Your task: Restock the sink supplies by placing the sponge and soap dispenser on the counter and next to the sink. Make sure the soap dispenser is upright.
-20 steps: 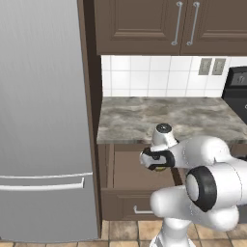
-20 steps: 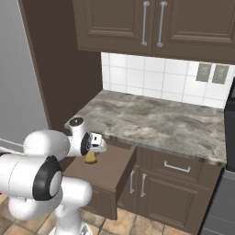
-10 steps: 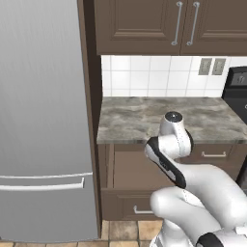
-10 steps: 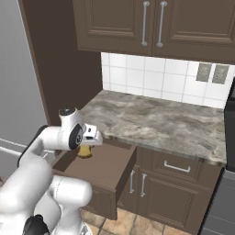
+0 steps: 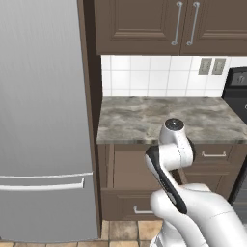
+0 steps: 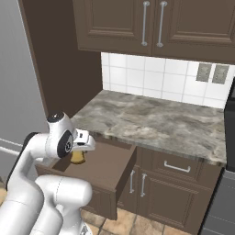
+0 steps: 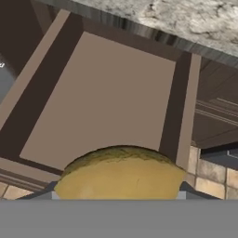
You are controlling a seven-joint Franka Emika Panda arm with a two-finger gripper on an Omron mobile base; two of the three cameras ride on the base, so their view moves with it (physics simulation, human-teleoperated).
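We hold the sponge [image 7: 122,173] in our gripper [image 6: 79,153], the yellow-tan block clamped between the fingers and hanging above the open drawer [image 6: 108,166]. In the right base view the sponge [image 6: 77,157] shows as a small tan lump just under the white hand, over the near left part of the drawer, beside the tall dark side panel [image 6: 59,59]. In the hand view we look down past the rounded top of the sponge onto the drawer [image 7: 107,97], whose flat brown floor lies bare inside its darker rim, with the stone edge of the tabletop [image 7: 186,18] running along the top and a strip of tiled floor [image 7: 209,179] at the lower right. In the left base view our arm rises in front of the tabletop [image 5: 140,120], whose grey-brown marbled surface lies beneath white wall tiles [image 5: 144,75] and dark upper cabinets [image 5: 159,24], and the grey refrigerator [image 5: 43,120] stands to the left. The sponge touches neither the drawer nor the tabletop.
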